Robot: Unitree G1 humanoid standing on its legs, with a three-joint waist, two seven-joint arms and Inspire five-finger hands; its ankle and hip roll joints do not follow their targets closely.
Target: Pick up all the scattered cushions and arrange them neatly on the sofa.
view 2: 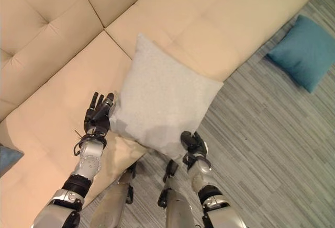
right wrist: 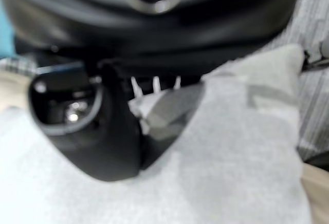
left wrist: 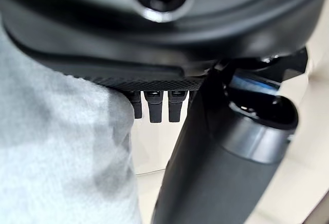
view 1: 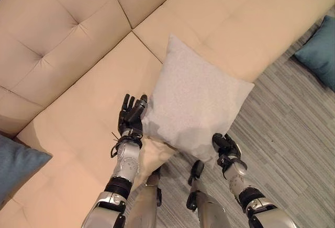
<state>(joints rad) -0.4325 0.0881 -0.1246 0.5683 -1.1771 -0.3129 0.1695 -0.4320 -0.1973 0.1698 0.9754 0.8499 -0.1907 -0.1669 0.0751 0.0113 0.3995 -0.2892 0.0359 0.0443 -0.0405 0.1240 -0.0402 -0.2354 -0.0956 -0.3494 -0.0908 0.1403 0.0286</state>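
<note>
At the sofa's front edge, the right hand [view 1: 225, 145] pinches the grey cushion's [view 1: 191, 100] near corner while the left hand [view 1: 131, 114], fingers straight, steadies its side above the cream sofa [view 1: 68, 45]; a level, square lowering seems best, with blue cushions [view 2: 306, 50] awaiting.

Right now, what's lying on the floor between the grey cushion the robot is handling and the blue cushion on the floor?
Nothing: in the right eye view, bare striped floor separates the grey cushion from the blue cushion.
</note>
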